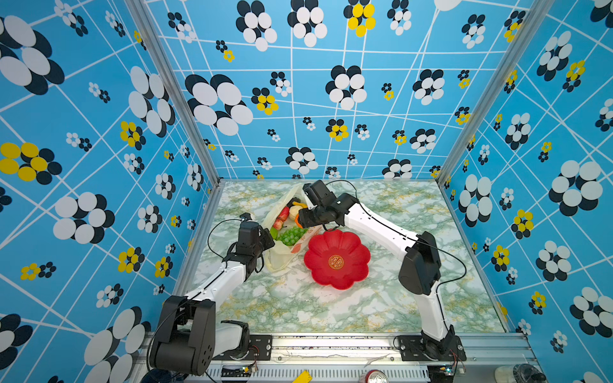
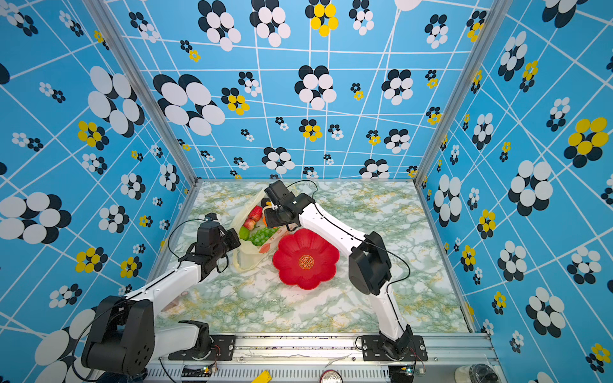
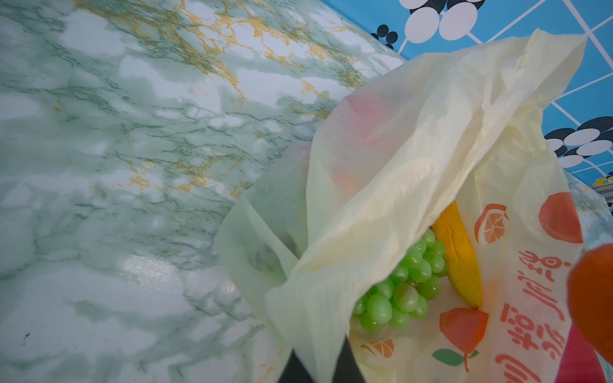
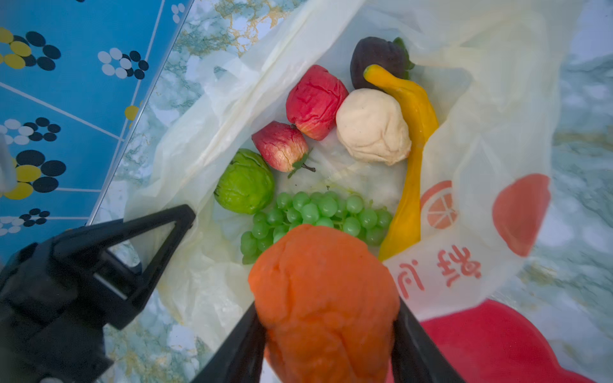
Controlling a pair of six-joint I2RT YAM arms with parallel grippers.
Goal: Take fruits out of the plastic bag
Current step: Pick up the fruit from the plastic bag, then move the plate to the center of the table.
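Observation:
The plastic bag [image 1: 282, 255] lies open on the marble table, left of centre. My left gripper [image 3: 320, 368] is shut on the bag's near rim and holds that flap up. My right gripper [image 4: 326, 318] hangs over the bag's mouth, shut on the orange [image 4: 325, 291]. Inside the bag lie a green grape bunch [image 4: 315, 215], a yellow banana [image 4: 411, 165], a cream piece [image 4: 373, 126], a dark purple piece [image 4: 374, 56], two red fruits [image 4: 313, 99] and a bumpy green fruit [image 4: 245, 182]. In a top view the right gripper [image 1: 300, 220] sits above the bag's right side.
A red flower-shaped plate [image 1: 336, 258] rests right beside the bag, under the right forearm; it also shows in the other top view as the plate [image 2: 305, 262]. Patterned blue walls close in the table at the left, back and right. An aluminium rail [image 1: 331, 345] runs along the front.

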